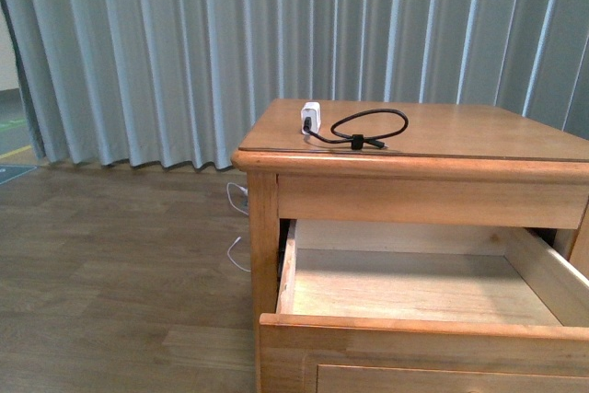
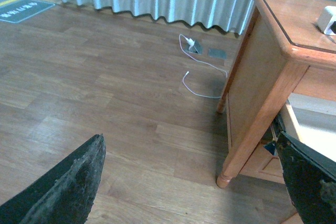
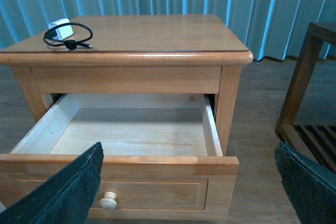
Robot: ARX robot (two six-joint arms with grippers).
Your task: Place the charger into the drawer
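Charger [image 1: 311, 118] sits on nightstand top [image 1: 479, 135], upper centre of front view, black cable looped beside the white block. Drawer [image 1: 414, 287] pulled out, lower right, pale interior showing. Right gripper [image 3: 188, 148] spread wide, facing drawer front; charger [image 3: 59, 26] well beyond it, apart. Left gripper [image 2: 189, 137] spread wide over the floor [image 2: 105, 77] beside the nightstand; charger block [image 2: 328, 19] far off.
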